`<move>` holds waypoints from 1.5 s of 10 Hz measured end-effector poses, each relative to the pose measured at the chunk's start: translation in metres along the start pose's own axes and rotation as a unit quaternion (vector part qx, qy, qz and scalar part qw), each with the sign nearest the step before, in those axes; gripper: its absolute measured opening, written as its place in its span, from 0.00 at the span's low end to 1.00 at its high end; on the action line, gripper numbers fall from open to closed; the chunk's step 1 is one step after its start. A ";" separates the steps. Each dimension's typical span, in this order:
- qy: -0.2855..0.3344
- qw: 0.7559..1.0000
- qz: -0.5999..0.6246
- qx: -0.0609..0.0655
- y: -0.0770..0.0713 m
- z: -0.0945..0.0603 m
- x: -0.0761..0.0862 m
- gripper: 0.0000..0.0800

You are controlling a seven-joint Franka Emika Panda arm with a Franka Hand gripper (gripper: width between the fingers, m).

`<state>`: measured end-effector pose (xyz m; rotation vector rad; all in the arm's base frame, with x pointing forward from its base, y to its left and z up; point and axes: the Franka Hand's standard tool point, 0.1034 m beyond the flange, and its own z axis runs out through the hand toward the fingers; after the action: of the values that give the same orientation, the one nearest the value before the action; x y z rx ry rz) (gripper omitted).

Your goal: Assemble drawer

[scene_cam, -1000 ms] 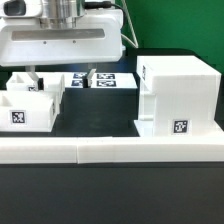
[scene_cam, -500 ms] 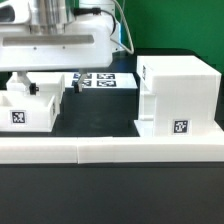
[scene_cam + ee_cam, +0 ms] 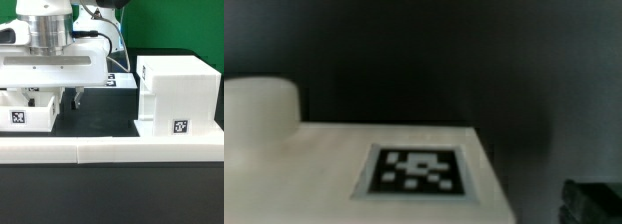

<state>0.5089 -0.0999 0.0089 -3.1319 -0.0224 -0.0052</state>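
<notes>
Lowered toward the tray (image 3: pixel 40 112), jaws spread empty; only wrist view shows a rounded stub (image 3: pixel 260 112).

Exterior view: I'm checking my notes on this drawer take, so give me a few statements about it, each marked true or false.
1. The housing stands at the exterior view's right. True.
2. The tray sits inside the housing. False: it stands at the exterior view's left, apart from the housing.
3. The gripper has its jaws shut. False: they stand wide apart.
4. A low white wall strip runs in front of both housing and tray. True.
</notes>
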 end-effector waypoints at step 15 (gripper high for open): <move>0.001 1.000 -0.004 -0.001 -0.004 0.003 0.000 0.05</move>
<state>0.5093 -0.0955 0.0060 -3.1337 -0.0342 -0.0082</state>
